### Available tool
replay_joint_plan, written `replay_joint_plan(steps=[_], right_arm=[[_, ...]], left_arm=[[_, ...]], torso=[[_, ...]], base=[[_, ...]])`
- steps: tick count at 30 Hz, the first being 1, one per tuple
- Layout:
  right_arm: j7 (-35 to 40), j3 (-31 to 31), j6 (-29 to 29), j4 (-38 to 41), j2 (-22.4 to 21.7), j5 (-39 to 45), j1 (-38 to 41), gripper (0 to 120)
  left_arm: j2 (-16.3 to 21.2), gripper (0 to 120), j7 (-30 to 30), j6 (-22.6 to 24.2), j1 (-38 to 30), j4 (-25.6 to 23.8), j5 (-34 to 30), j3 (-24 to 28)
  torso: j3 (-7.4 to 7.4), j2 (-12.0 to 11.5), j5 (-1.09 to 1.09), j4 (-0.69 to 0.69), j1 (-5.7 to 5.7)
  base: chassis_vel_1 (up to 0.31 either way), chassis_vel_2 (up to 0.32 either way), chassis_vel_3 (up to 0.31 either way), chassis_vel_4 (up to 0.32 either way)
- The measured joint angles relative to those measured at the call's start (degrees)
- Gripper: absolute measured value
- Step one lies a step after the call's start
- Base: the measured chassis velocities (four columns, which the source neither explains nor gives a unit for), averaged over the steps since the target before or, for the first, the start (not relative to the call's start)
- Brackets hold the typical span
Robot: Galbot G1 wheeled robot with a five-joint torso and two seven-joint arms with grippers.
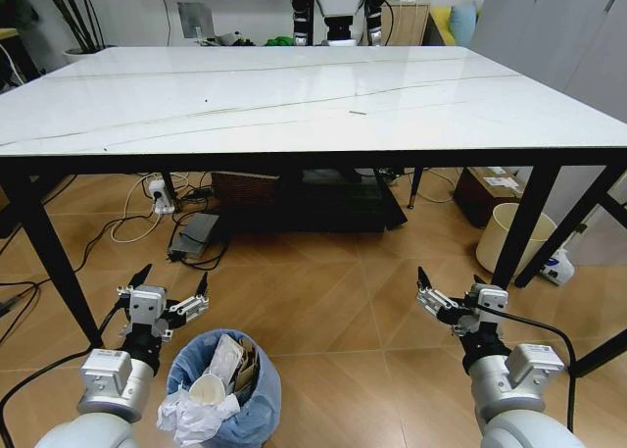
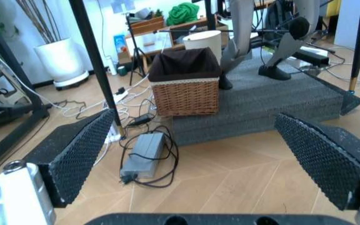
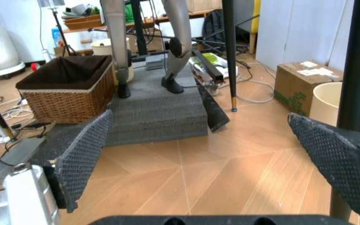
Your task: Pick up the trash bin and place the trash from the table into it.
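Standing on the wooden floor between two open-fingered grippers, left and right, the small round trash bin lined with crinkly light-blue plastic looks light and is probably best gripped at its stiff rim, not the slippery bag.

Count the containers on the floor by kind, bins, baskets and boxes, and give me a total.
Bag-lined trash bin: 1
Cream bins: 2
Wicker basket: 1
Cardboard box: 1
Total: 5
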Motion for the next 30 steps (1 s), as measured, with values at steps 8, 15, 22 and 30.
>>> replay_joint_plan(steps=[8, 15, 22, 30], right_arm=[[0.0, 0.0, 0.0, 0.0, 0.0, 0.0, 0.0, 100], [0.0, 0.0, 0.0, 0.0, 0.0, 0.0, 0.0, 100], [0.0, 0.0, 0.0, 0.0, 0.0, 0.0, 0.0, 100], [0.0, 0.0, 0.0, 0.0, 0.0, 0.0, 0.0, 100]], left_arm=[[0.0, 100, 0.0, 0.1, 0.0, 0.1, -0.1, 0.0], [0.0, 100, -0.1, 0.1, 0.0, 0.1, -0.2, 0.0], [0.0, 100, -0.1, 0.2, 0.0, 0.1, -0.2, 0.0], [0.0, 100, -0.1, 0.2, 0.0, 0.1, -0.2, 0.0]], torso=[[0.0, 0.0, 0.0, 0.0, 0.0], [0.0, 0.0, 0.0, 0.0, 0.0], [0.0, 0.0, 0.0, 0.0, 0.0], [0.0, 0.0, 0.0, 0.0, 0.0]], base=[[0.0, 0.0, 0.0, 0.0], [0.0, 0.0, 0.0, 0.0], [0.0, 0.0, 0.0, 0.0], [0.0, 0.0, 0.0, 0.0]])
